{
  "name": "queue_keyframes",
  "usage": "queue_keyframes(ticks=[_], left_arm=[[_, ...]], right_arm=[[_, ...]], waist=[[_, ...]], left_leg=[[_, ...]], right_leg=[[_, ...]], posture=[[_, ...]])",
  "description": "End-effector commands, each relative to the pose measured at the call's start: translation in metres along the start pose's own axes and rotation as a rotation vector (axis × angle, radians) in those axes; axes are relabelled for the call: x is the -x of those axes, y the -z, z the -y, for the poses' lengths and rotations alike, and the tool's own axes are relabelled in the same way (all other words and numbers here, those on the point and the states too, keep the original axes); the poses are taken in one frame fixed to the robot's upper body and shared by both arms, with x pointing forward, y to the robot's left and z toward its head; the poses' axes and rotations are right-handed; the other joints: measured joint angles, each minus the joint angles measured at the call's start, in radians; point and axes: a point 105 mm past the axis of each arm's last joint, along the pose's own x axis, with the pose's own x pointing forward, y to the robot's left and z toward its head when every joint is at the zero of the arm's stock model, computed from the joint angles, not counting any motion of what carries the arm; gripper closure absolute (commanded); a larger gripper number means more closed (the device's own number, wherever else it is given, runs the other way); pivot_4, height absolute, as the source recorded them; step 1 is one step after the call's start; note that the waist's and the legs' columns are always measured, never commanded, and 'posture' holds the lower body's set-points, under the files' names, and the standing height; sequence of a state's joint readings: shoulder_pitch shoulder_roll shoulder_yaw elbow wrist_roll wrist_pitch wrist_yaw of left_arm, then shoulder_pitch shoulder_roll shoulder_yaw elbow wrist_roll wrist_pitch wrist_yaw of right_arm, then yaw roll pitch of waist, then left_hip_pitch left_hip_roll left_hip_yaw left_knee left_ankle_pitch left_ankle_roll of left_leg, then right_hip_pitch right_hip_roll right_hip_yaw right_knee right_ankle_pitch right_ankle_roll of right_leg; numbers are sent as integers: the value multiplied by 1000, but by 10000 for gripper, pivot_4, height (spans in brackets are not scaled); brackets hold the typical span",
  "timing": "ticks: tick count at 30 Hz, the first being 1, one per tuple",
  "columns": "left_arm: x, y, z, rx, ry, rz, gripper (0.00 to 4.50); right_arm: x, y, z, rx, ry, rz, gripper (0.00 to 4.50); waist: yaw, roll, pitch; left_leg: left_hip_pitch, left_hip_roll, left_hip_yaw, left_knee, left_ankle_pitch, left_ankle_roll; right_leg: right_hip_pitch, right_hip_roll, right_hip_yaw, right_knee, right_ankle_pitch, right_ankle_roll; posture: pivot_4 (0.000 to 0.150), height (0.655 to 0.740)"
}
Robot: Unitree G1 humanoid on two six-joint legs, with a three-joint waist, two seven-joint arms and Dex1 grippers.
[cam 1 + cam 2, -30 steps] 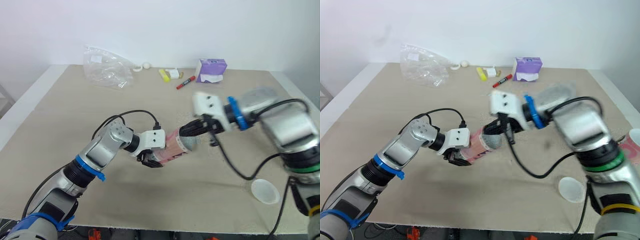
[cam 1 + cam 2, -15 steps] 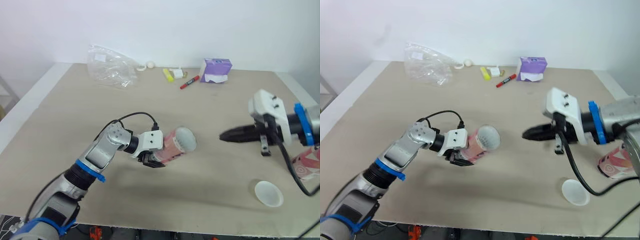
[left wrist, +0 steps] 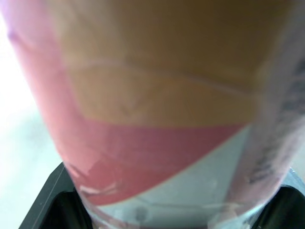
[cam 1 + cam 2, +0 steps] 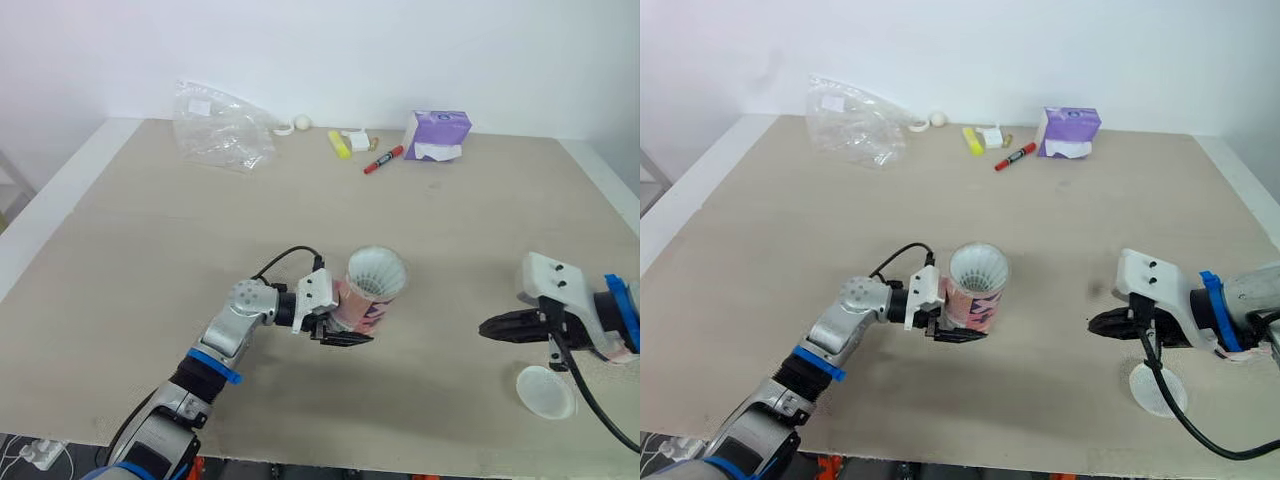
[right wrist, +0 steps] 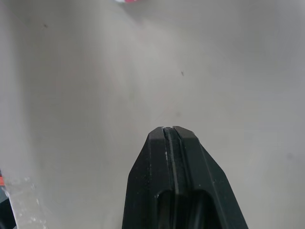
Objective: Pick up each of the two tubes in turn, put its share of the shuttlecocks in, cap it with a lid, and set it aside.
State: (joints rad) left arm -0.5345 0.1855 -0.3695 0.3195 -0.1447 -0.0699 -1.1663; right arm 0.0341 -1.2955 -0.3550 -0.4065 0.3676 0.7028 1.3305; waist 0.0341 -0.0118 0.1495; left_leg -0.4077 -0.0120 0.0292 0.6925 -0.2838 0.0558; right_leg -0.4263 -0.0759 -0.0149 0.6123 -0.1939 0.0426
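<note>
Holding tube: left gripper clamped on its lower body, mid-tabletop.
Tube axis: near upright, open mouth up, tilted slightly.
Right gripper: closed tight, empty, near lid.

The table bears a plastic bag, purple box, marker and lid.
</note>
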Motion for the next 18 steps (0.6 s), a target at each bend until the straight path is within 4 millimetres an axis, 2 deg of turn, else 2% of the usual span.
queue_keyframes(ticks=[1, 5, 7, 8, 9, 11, 13, 14, 16, 18], left_arm=[[-5, 4, 6, -48, 27, 7, 12746], [-6, 7, 10, -49, 42, 11, 12746], [-7, 8, 10, -43, 43, 14, 12746], [-7, 8, 10, -41, 43, 13, 12746], [-7, 8, 10, -40, 44, 13, 12746], [-8, 8, 10, -38, 46, 13, 12746], [-8, 8, 10, -37, 46, 13, 12746], [-8, 7, 10, -37, 47, 14, 12746], [-7, 8, 10, -35, 46, 14, 12746], [-7, 8, 10, -34, 45, 12, 12746]], right_arm=[[15, 6, 8, 14, 55, -40, 44120], [20, 19, 14, -29, 74, -66, 44120], [21, 27, 16, -62, 80, -66, 38097], [20, 36, 15, -64, 74, -91, 37194], [20, 45, 16, -67, 78, -122, 33724], [19, 61, 17, -62, 85, -161, 22367], [18, 75, 19, -58, 99, -186, 12961], [18, 82, 17, -60, 91, -203, 11891], [18, 90, 16, -50, 81, -221, 1874], [17, 91, 16, -48, 79, -214, 435]], waist=[[0, 0, 0], [0, 0, 0], [0, 0, 0], [0, 0, 0], [1, 0, 0], [0, 1, 0], [0, 1, -1], [-1, 1, -1], [0, 1, -1], [-1, 1, -1]], left_leg=[[0, 0, 0, 0, 0, 0], [1, 0, 1, 1, 0, 0], [1, 0, 1, 1, 0, 0], [1, 0, 1, 1, 0, 0], [1, 0, 0, 1, 0, 0], [1, 0, 0, 1, 0, 0], [2, -1, 1, 1, 0, 0], [2, -1, 1, 1, 0, 0], [2, -1, 1, 1, 0, 0], [2, -1, 1, 1, 0, 0]], right_leg=[[1, 0, 0, 0, 0, 0], [1, 1, 1, 0, 0, 1], [2, 1, 1, 0, 0, 1], [2, 1, 1, 0, 0, 1], [2, 1, 1, 0, 0, 1], [2, 2, 2, 0, 0, 2], [2, 2, 3, 0, 1, 5], [2, 2, 3, 0, 1, 5], [3, 2, 3, 0, 1, 5], [3, 2, 4, 0, 0, 5]], posture=[[1500, 7400], [1500, 7400], [1500, 7400], [1500, 7400], [1500, 7400], [1500, 7400], [1500, 7400], [1500, 7400], [1500, 7400], [1500, 7400]])
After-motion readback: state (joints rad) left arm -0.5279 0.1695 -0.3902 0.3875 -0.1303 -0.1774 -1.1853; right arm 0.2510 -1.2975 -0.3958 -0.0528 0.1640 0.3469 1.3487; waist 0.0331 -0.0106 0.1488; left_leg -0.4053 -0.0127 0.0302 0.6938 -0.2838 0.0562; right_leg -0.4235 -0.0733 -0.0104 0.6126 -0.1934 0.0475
